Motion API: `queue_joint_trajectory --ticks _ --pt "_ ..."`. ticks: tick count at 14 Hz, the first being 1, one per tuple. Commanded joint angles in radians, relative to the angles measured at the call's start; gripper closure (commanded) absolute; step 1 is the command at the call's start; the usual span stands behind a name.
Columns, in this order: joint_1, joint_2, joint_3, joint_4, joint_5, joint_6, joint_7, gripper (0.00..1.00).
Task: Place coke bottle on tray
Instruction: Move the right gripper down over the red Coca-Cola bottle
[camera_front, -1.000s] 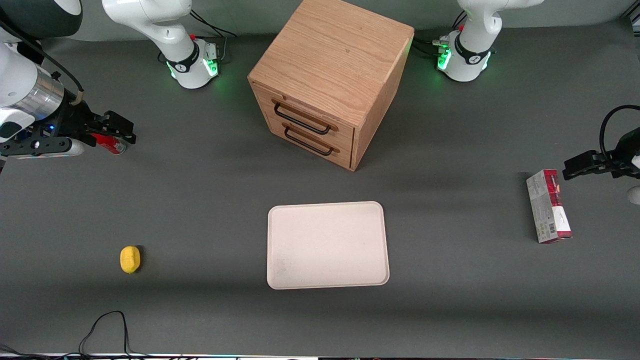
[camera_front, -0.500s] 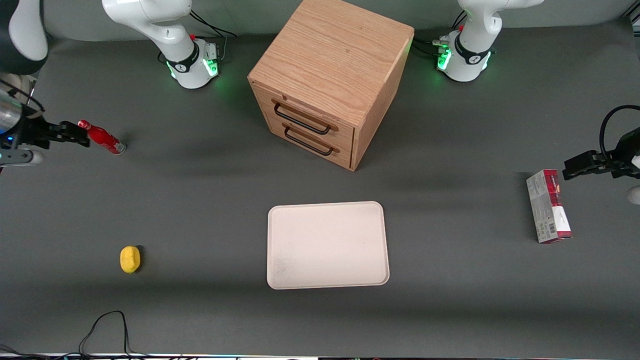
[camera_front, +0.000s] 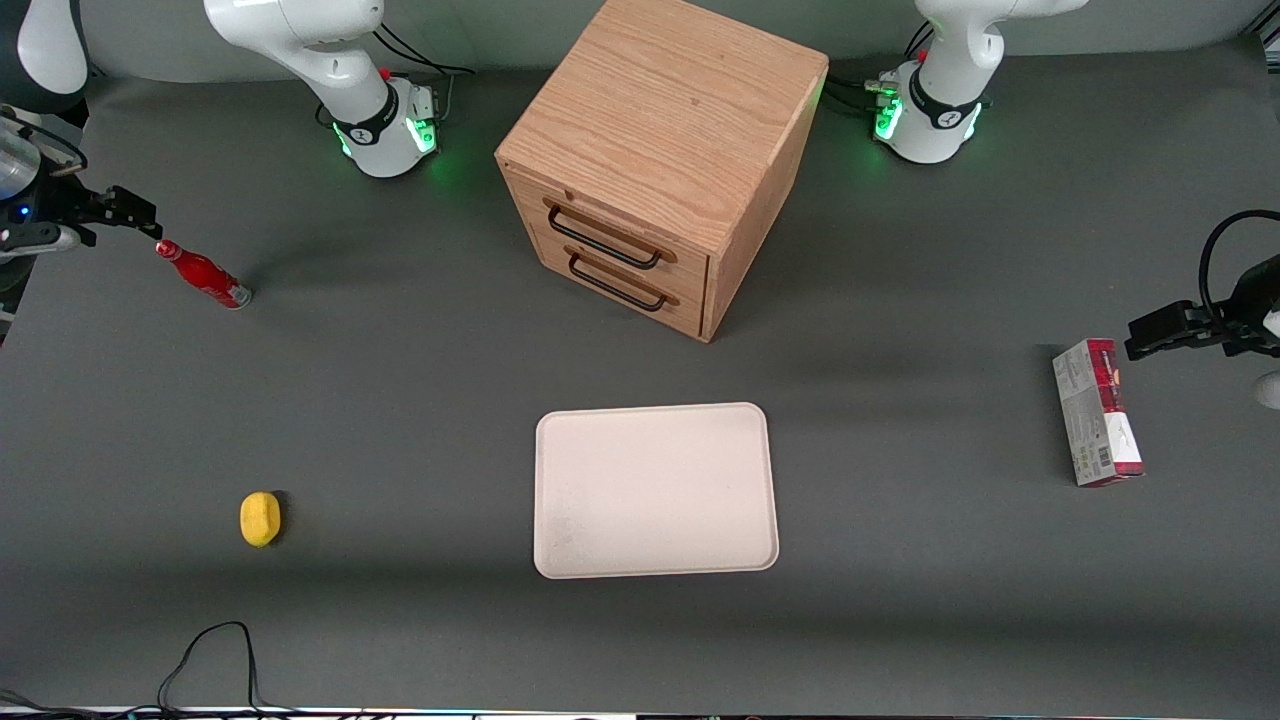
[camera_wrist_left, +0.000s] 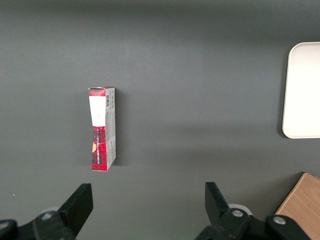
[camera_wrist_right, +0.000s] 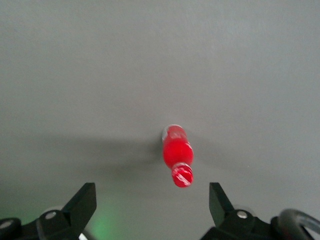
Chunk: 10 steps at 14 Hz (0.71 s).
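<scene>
Front view has the coke bottle (camera_front: 201, 273) standing on the dark grey tabletop (camera_front: 400, 400) toward the working arm's end — gripper (camera_front: 128, 210) above it, spread wide, holding nothing — well apart from the tray (camera_front: 655, 490).

My coke bottle (camera_front: 201, 273) (camera_wrist_right: 177, 154): small, slim, all red, red cap, silvery base. It seems to stand upright on the grey table, toward my working arm's end. My tray (camera_front: 655, 490): large flat cream-white rectangle, rounded corners, low rim, bare, well apart from the bottle and nearer the front camera.
</scene>
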Motion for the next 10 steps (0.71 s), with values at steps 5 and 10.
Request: queue_joint_trajectory --ticks 5,10 --pt "0.013 -0.089 -0.193 -0.146 -0.116 0.162 -0.134 0.0" --pt "0.017 -0.072 -0.258 -0.197 -0.146 0.255 -0.158 0.0"
